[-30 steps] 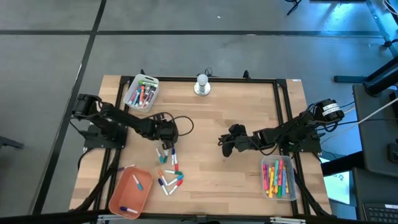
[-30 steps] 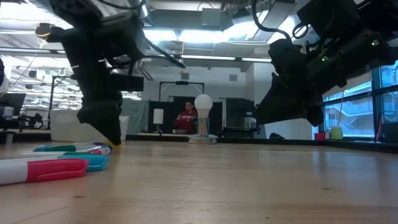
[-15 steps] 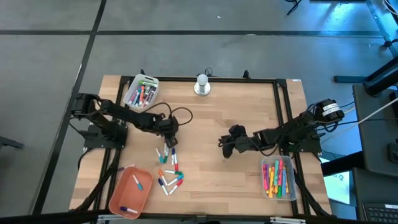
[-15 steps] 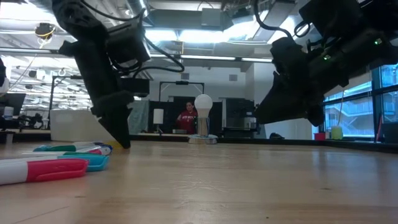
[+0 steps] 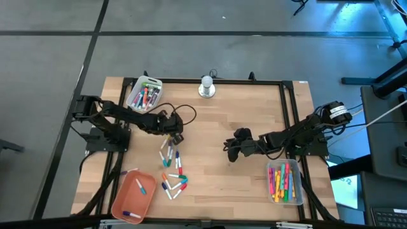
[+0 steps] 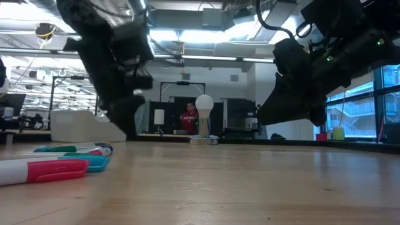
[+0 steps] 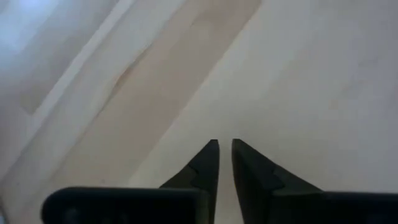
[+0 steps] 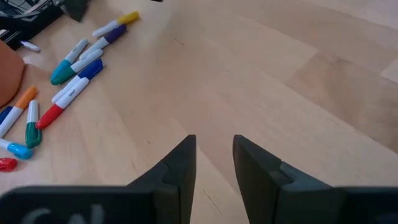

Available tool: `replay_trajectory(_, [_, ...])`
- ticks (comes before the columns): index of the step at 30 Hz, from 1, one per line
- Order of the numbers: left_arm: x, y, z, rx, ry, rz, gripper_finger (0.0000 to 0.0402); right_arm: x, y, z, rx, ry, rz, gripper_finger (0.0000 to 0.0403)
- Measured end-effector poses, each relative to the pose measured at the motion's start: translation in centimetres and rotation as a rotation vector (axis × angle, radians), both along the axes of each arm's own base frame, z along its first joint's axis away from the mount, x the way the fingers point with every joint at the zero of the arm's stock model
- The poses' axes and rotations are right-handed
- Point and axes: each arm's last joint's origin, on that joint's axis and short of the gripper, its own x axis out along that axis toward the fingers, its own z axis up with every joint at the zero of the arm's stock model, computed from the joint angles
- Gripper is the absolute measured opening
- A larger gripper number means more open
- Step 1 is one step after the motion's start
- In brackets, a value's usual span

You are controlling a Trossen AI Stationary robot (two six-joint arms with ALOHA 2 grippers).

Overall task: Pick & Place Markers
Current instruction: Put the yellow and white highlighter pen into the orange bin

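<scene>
Several markers (image 5: 172, 166) lie flat and scattered on the wooden table, left of its middle; they also show in the low view (image 6: 62, 164) and the right wrist view (image 8: 78, 65). My left gripper (image 5: 176, 136) hangs just beyond their far end, pointing steeply down. Its fingers (image 7: 225, 149) are drawn nearly together over bare wood with nothing between them. My right gripper (image 5: 229, 150) stands open (image 8: 214, 155) above bare table right of the middle, pointing toward the markers and holding nothing.
A clear tray (image 5: 144, 93) with markers stands at the far left, an orange tray (image 5: 135, 196) with a few markers at the near left, and another clear tray (image 5: 285, 181) of markers at the near right. A white ball on a stand (image 5: 206, 86) sits at the far edge.
My left gripper has drawn away from the far end of the scattered markers toward the table's far edge and slightly right. It has rolled a little, and its fingers have come together on nothing. The markers lie where they were.
</scene>
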Motion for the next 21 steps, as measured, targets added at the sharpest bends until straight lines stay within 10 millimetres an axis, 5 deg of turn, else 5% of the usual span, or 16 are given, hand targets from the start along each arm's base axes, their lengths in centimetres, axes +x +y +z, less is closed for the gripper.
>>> replay_trajectory(7, [-1.6, -1.2, 1.6, -0.054, 0.040, 0.076, 0.0092, -0.2, 0.2, -0.1, 0.001, 0.016, 0.014, 0.0106])
replay_trajectory(11, [-3.7, -3.6, 0.2, -0.061, 0.111, 0.081, 0.0116, -0.4, 0.7, -0.2, 0.010, 0.025, 0.028, 0.0106])
replay_trajectory(21, [-3.9, -5.0, -0.1, -0.064, 0.094, 0.003, 0.0136, -0.4, 1.0, -0.2, 0.028, 0.018, 0.026, 0.0107])
